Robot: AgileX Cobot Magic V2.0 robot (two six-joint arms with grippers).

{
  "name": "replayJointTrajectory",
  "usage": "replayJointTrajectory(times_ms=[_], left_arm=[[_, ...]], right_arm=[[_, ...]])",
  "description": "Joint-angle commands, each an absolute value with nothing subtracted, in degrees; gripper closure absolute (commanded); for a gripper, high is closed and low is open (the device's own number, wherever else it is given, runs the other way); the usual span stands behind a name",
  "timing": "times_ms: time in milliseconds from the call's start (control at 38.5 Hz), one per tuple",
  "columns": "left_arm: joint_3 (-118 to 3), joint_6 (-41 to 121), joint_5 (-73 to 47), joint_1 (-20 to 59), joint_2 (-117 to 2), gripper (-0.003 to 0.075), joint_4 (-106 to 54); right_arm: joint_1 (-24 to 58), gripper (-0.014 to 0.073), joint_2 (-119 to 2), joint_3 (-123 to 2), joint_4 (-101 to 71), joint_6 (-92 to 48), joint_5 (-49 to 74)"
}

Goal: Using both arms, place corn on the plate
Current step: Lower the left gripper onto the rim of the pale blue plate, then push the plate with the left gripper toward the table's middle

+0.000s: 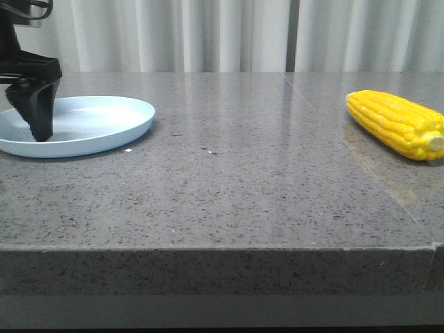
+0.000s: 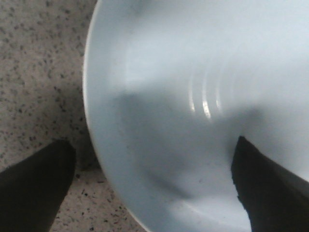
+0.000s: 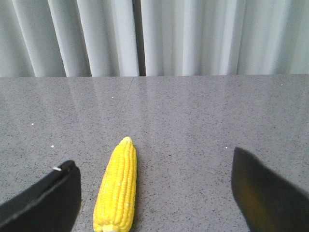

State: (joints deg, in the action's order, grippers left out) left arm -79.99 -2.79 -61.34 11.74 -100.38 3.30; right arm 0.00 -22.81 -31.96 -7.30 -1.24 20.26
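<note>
Left wrist view: the left gripper (image 2: 152, 186) stands with its jaws spread wide, one dark finger over the speckled grey table (image 2: 34, 72) and the other over the bowl of the pale blue-white plate (image 2: 193, 58), so that the plate's rim runs between them; whether either fingertip touches the plate cannot be told. Nothing is held. The front view shows what the wrist camera cannot: the left gripper (image 1: 38, 114) low over the plate's (image 1: 104, 125) left part at the table's far left, and the yellow corn (image 1: 397, 123) lying well apart at the far right, pale stub end toward the table's near edge. The right arm does not appear in that view. The right wrist view supplies it: the right gripper (image 3: 154, 193) also has its jaws wide apart and empty, with the corn (image 3: 117, 191) lying lengthwise on the table between the two fingers, nearer one than the other, touching neither. Pale curtains (image 3: 154, 36) hang behind the table.
</note>
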Motion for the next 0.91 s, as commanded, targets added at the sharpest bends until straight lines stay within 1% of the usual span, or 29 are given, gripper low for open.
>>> replayJointTrajectory(times_ms=[0,156,182,234,286,467,519,649,779,805,883], left_arm=[[-81.63,-3.23,-60.41,11.83,-98.21,0.0082,2.9],[-81.63,-3.23,-60.98,11.83,-98.21,0.0085,2.89],[-81.63,-3.23,-61.09,11.83,-98.21,0.0097,2.89],[-81.63,-3.23,-61.25,11.83,-98.21,0.0139,2.89],[-81.63,-3.23,-61.58,11.83,-98.21,0.0204,2.89],[-81.63,-3.32,-61.87,11.83,-98.21,0.0474,2.89],[-81.63,-3.32,-62.1,11.83,-98.21,0.0528,2.89],[-81.63,-3.32,-62.45,11.83,-98.21,0.0637,2.28],[-81.63,-3.32,-62.2,11.83,-98.21,0.0724,2.07],[-81.63,-3.32,-61.98,11.83,-98.21,0.0738,1.93],[-81.63,-3.34,-61.57,11.83,-98.21,0.0741,1.62]], right_arm=[[-0.2,-0.0059,-23.67,-33.99,-7.23,-1.44,16.18],[-0.2,-0.0059,-23.67,-33.99,-7.23,-1.44,16.18],[-0.2,-0.0059,-23.67,-33.99,-7.23,-1.44,16.18],[-0.2,-0.0059,-23.67,-33.99,-7.23,-1.44,16.18],[-0.2,-0.0059,-23.67,-33.99,-7.23,-1.44,16.18],[-0.2,-0.0059,-23.67,-33.99,-7.23,-1.44,16.18],[-0.2,-0.0059,-23.67,-33.99,-7.23,-1.44,16.18],[-0.2,-0.0059,-23.67,-33.99,-7.23,-1.44,16.18],[-0.2,-0.0059,-23.67,-33.99,-7.23,-1.44,16.18],[-0.2,-0.0059,-23.67,-33.99,-7.23,-1.44,16.18],[-0.2,-0.0059,-23.67,-33.99,-7.23,-1.44,16.18]])
